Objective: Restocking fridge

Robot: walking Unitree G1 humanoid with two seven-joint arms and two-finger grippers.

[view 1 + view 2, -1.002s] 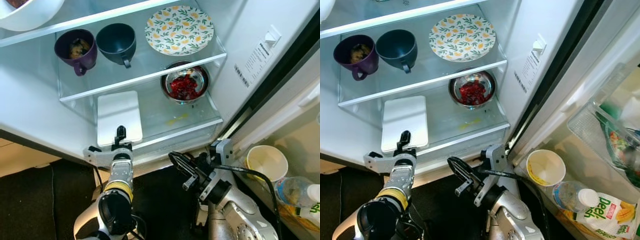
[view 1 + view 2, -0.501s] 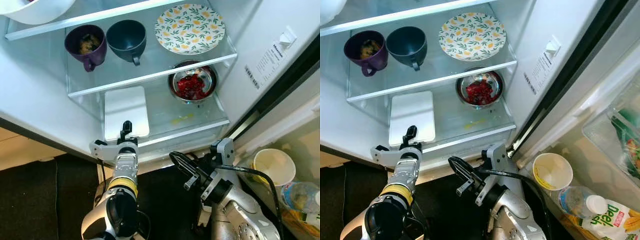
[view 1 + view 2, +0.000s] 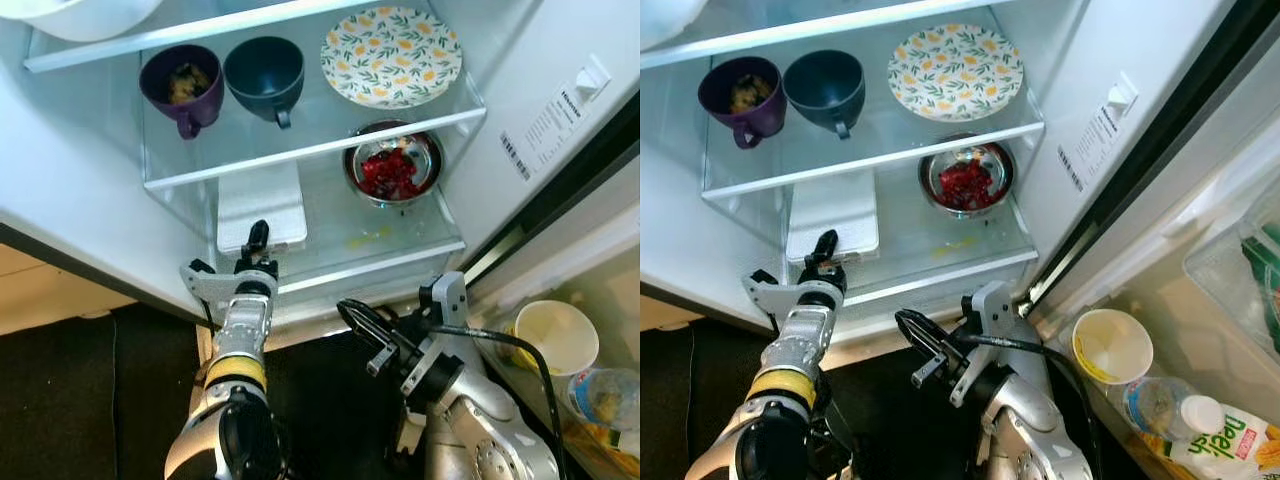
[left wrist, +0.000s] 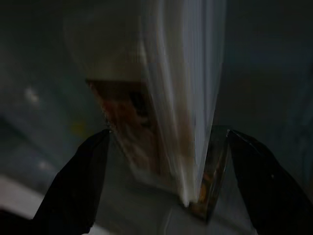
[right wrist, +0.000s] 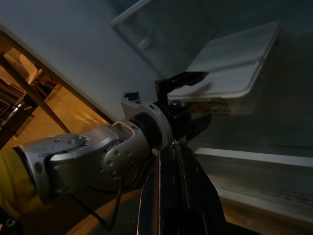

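White container (image 3: 262, 204) deeper under cups' shelf (image 3: 300, 152)

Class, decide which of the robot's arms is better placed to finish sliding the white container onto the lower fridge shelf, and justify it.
Left. The left gripper is shut on the near edge of the white container on the lower shelf. The right gripper sits shut below the fridge, holding nothing.

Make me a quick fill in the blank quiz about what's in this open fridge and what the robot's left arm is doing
The left gripper is shut on the white ____ container.
The steel bowl holds something ____ in colour.
Beside the dark blue mug stands a ____ mug.
The floral plate sits on the shelf ____ the bowl.

Missing: lidded; red; purple; above
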